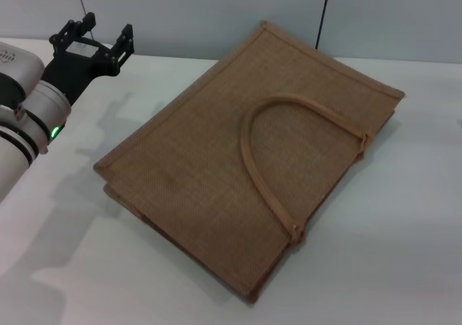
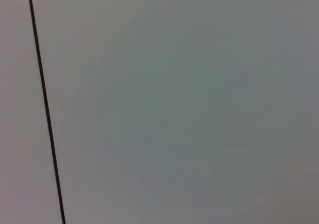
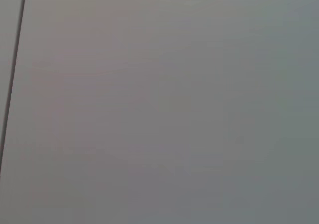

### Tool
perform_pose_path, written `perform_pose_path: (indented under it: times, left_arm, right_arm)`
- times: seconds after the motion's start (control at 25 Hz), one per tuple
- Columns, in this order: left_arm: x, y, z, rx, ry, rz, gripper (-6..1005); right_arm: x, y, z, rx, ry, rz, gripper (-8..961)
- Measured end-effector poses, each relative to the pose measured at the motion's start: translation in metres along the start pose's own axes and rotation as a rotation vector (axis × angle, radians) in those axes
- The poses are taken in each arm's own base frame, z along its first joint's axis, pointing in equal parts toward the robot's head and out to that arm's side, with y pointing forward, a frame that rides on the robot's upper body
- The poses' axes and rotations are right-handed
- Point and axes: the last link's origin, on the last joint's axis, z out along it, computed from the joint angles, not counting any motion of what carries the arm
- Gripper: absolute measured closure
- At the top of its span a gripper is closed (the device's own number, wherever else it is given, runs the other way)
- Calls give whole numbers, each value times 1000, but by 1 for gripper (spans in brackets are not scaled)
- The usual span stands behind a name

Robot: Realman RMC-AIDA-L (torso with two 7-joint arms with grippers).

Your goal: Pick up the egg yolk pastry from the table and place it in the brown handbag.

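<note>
Desk (image 1: 404, 217): flat, white, smooth. Bag (image 1: 216, 166) lies flat on it, closed-looking, coarse brown jute weave, tan edging, one tan strap loop (image 1: 253, 159) on top.

Pastry: not visible in any view; it may be inside the bag or out of sight, cannot tell. Progress unclear.

Left end effector (image 1: 101, 32): raised at the desk's far left, black fingers spread apart, holding nothing. Right arm out of view.

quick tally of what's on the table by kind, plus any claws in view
brown handbag: 1, lying flat on the white table
tan strap handles: 1 visible
egg yolk pastry: 0 visible in any view
left claw: 1, open and empty, raised at the table's far left
right claw: 0 in view
total: 3
</note>
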Motion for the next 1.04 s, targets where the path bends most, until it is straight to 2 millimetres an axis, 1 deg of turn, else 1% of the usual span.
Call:
perform_pose_path:
  times: [0.44, 1.04]
  left_arm:
    - [-2, -5, -3, 26, -5, -16, 310]
    - [-4, -5, 0, 30, -25, -19, 310]
  right_arm:
    - [3, 6, 10, -10, 62, 4, 56]
    - [5, 8, 13, -13, 96, 1, 56]
